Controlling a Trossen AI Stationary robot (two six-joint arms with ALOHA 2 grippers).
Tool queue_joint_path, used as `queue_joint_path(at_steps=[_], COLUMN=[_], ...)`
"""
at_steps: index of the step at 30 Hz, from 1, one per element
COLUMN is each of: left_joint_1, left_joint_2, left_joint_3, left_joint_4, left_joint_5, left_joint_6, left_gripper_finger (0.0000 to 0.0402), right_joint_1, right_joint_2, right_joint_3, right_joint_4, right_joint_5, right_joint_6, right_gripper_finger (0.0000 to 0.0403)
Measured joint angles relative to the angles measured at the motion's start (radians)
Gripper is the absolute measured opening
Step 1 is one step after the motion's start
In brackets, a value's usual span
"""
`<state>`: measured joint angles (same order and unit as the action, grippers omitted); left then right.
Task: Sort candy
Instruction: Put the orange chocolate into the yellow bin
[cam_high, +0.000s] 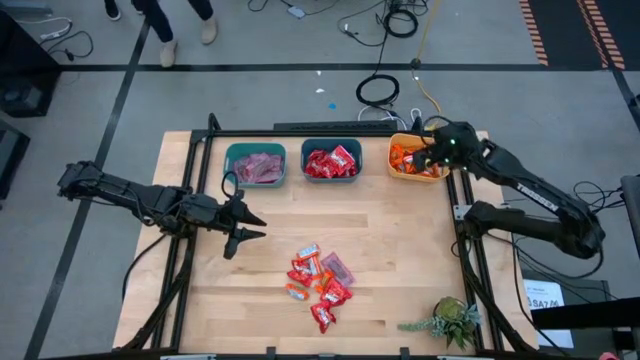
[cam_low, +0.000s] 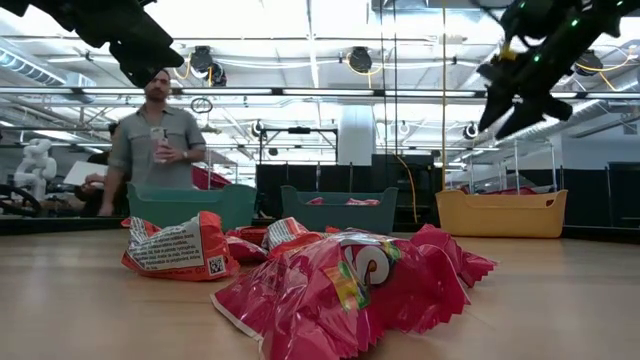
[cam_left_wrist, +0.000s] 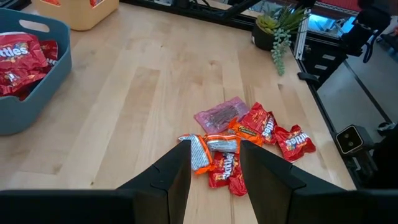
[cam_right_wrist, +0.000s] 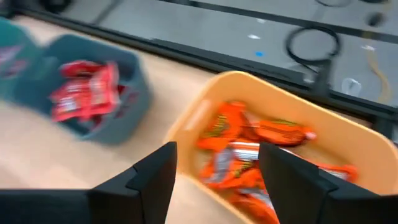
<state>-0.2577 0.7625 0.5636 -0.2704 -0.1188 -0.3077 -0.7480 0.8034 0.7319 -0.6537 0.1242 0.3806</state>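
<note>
Closest to my low camera lies a crinkled red candy packet (cam_low: 350, 285), front of the loose candy pile (cam_high: 318, 283) at lower centre of the worktop (cam_high: 400, 250) in the high view.

My right tool (cam_high: 428, 153) hangs over the yellow bin (cam_high: 398, 170) at upper right; its fingers stand parted with nothing between them, and orange packets (cam_right_wrist: 249, 140) lie in the bin below. My left tool (cam_high: 243, 228) hovers left of centre, above bare wood and well apart from the pile, fingers parted and empty. Its wrist camera looks straight at the heap: red packets, an orange packet (cam_left_wrist: 244, 129), a silver-backed packet (cam_left_wrist: 199, 152) and one pinkish-mauve packet (cam_left_wrist: 222, 113) at the far edge. Two teal bins sit upper centre, the left teal bin (cam_high: 232, 172) with mauve candy, the middle teal bin (cam_high: 310, 176) with red.

To do the next pick cleanly, I would take an outlying packet, not the overlapped middle, come down square over one wrapper so the fingers straddle it, and avoid dragging neighbours. The mauve one looks easiest for the left arm.
</note>
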Motion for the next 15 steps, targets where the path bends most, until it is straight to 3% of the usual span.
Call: queue_joint_path(at_steps=[7, 12, 15], left_joint_1=[0.0, 0.0, 0.0], left_joint_2=[0.0, 0.0, 0.0], left_joint_3=[0.0, 0.0, 0.0], left_joint_4=[0.0, 0.0, 0.0], left_joint_5=[-0.001, -0.002, -0.002], left_joint_6=[0.001, 0.001, 0.001], left_gripper_finger=[0.0146, 0.0146, 0.0146], right_joint_1=[0.142, 0.266, 0.348], right_joint_2=[-0.054, -0.031, 0.005], right_joint_3=[0.0, 0.0, 0.0], right_joint_4=[0.11, 0.268, 0.361], right_joint_5=[-0.121, -0.243, -0.259], right_joint_6=[0.0, -0.06, -0.114], right_gripper_finger=[0.021, 0.021, 0.021])
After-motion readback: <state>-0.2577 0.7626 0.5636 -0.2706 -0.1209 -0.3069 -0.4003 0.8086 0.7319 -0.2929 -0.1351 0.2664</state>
